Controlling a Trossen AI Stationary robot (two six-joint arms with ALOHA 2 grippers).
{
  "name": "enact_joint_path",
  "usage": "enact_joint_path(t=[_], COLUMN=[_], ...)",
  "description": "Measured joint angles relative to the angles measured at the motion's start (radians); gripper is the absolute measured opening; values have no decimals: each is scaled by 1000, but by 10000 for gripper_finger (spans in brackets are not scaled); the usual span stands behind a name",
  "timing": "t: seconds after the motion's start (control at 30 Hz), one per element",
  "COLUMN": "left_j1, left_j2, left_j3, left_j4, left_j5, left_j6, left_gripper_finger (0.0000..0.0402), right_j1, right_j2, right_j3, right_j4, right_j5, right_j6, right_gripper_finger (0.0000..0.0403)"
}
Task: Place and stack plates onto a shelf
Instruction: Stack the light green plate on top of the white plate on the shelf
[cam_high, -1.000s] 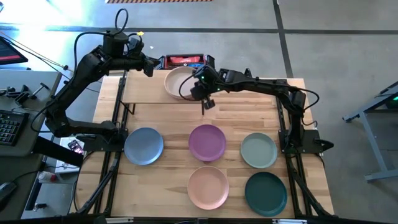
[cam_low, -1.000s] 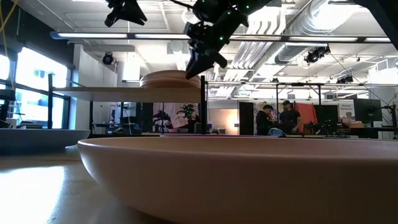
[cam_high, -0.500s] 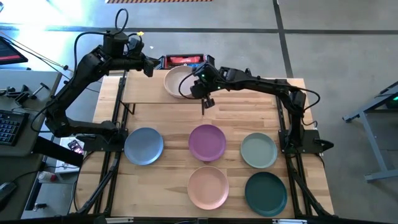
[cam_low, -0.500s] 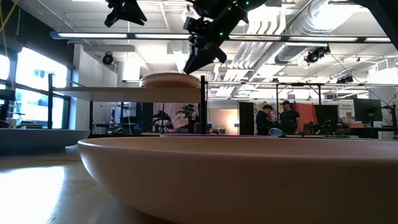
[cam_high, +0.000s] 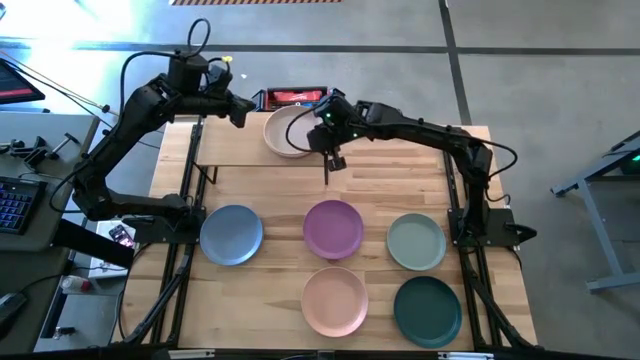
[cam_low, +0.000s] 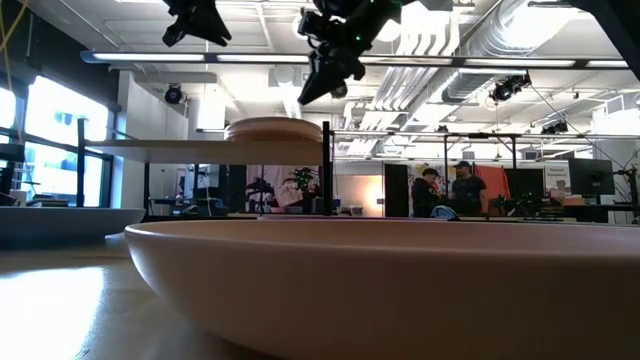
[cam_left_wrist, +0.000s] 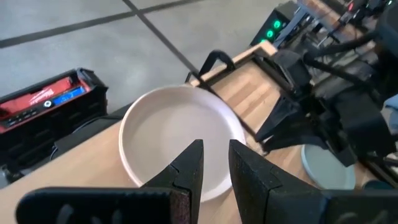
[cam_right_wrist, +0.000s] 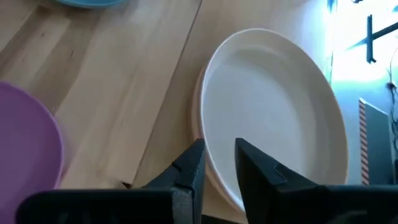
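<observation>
The shelf (cam_high: 232, 148) stands at the table's far side. A cream plate (cam_high: 288, 132) lies on its right half on top of a pinkish plate whose rim (cam_right_wrist: 198, 118) shows beneath it. My right gripper (cam_right_wrist: 217, 146) is slightly open and empty, hovering above the stack's right near rim; it also shows in the low view (cam_low: 312, 90). My left gripper (cam_left_wrist: 216, 146) is slightly open and empty, high above the shelf's far left side (cam_high: 240, 110). Blue (cam_high: 231, 234), purple (cam_high: 333, 228), sage green (cam_high: 416, 241), pink (cam_high: 335, 300) and dark teal (cam_high: 427, 311) plates lie on the tabletop.
A red and black case (cam_high: 295, 98) sits just beyond the shelf's far edge. The shelf's left half is bare wood. A black shelf leg (cam_low: 326, 170) stands at its right near corner. People (cam_low: 445, 190) stand far back in the room.
My right gripper has risen a little, staying above the plate stack's rim. The stack has stayed where it was on the shelf.
</observation>
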Motion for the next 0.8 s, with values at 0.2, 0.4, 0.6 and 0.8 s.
enact_joint_path(t=[0.2, 0.4, 0.6, 0.8], left_j1=[0, 0, 0, 0], left_j2=[0, 0, 0, 0], left_j3=[0, 0, 0, 0], left_j4=[-23, -28, -28, -28], left_j5=[0, 0, 0, 0], left_j6=[6, 6, 4, 4], left_gripper_finger=[65, 65, 65, 65], right_j1=[-6, -6, -6, -6], right_j2=[1, 10, 25, 24], right_j3=[-55, -85, -87, -63], right_j4=[40, 68, 56, 61], right_j5=[-7, -20, -22, -22], right_j6=[4, 5, 26, 25], right_gripper_finger=[67, 67, 67, 67])
